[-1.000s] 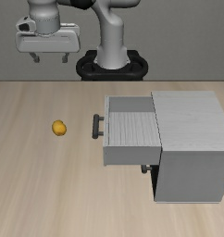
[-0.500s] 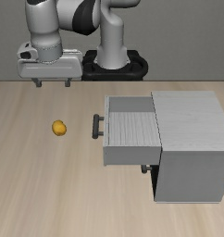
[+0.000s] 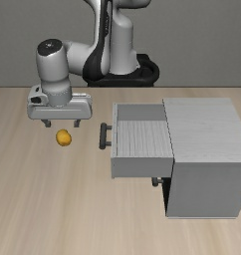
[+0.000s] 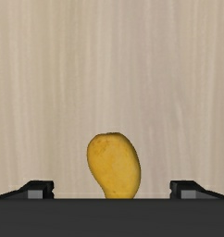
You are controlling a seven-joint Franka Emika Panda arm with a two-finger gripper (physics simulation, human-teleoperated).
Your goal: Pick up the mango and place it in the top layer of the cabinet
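Mango [image 3: 64, 138] was noted lying on the desk [image 3: 33, 199], toward the exterior view's left, well apart from the cabinet [image 3: 207, 149]. In the wrist view the mango [image 4: 114, 167] was seen as a yellow-orange oval, slightly tilted, resting on pale wood grain [image 4: 112, 65] that ran in long straight streaks.

The claw [image 3: 61, 122] was held directly above the fruit, pointing down, with its fingers released and spread wide. In the wrist view the claw [image 4: 112, 190] was recorded with one fingertip [image 4: 40, 188] on each side of the mango, and a gap of bare desk was left on both sides. No contact was observed.

Surface: light wooden planking, matte, evenly lit. A plain grey wall [image 3: 192, 40] was seen behind the desk's far edge, where the dark robot base [image 3: 120, 70] was set.

The cabinet was logged as a grey box on the exterior view's right. Its top drawer [image 3: 142, 139] was drawn out toward the mango, and a dark handle [image 3: 105, 135] was fixed to the drawer front.

Open room: a strip of bare desk was left between the mango and the handle, and wide bare planking was noted on the fruit's other sides.
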